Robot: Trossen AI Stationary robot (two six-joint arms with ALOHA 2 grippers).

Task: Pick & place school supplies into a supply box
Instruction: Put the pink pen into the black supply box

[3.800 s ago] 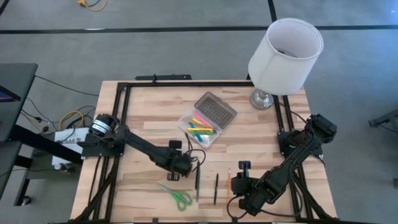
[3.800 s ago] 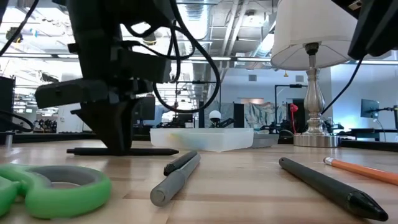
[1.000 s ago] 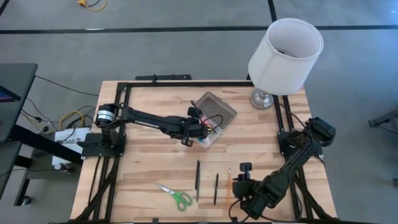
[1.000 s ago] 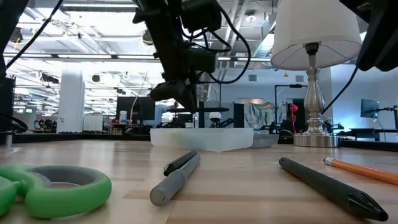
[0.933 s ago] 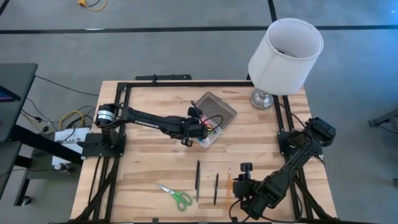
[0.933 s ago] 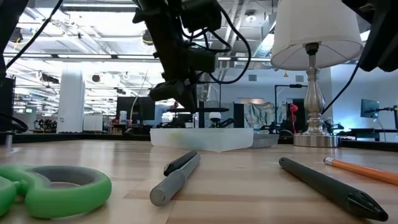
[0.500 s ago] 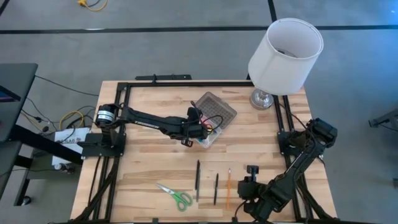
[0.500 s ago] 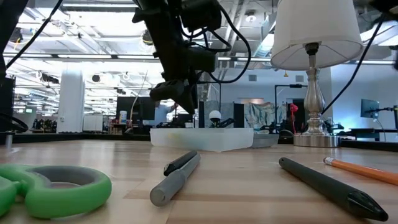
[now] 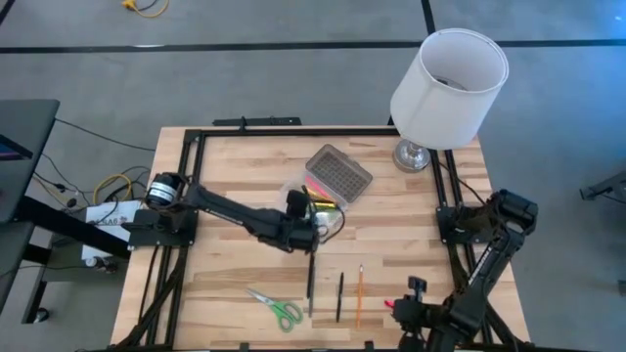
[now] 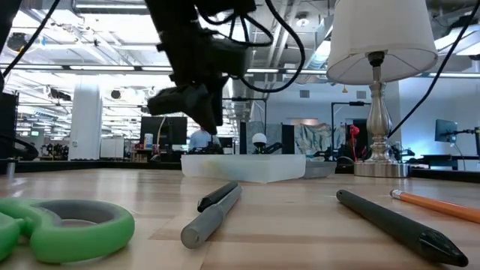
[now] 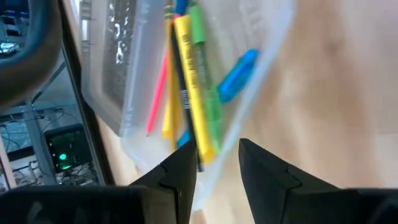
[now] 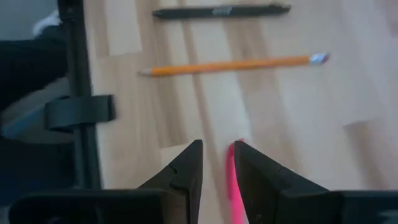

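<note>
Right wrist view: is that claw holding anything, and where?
The right claw is part open and empty, above a pink marker lying on the table. The left claw is open and empty.

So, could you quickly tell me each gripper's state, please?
Left gripper: open, empty, beside the supply box.
Right gripper: part open, empty, above a pink marker.
</note>
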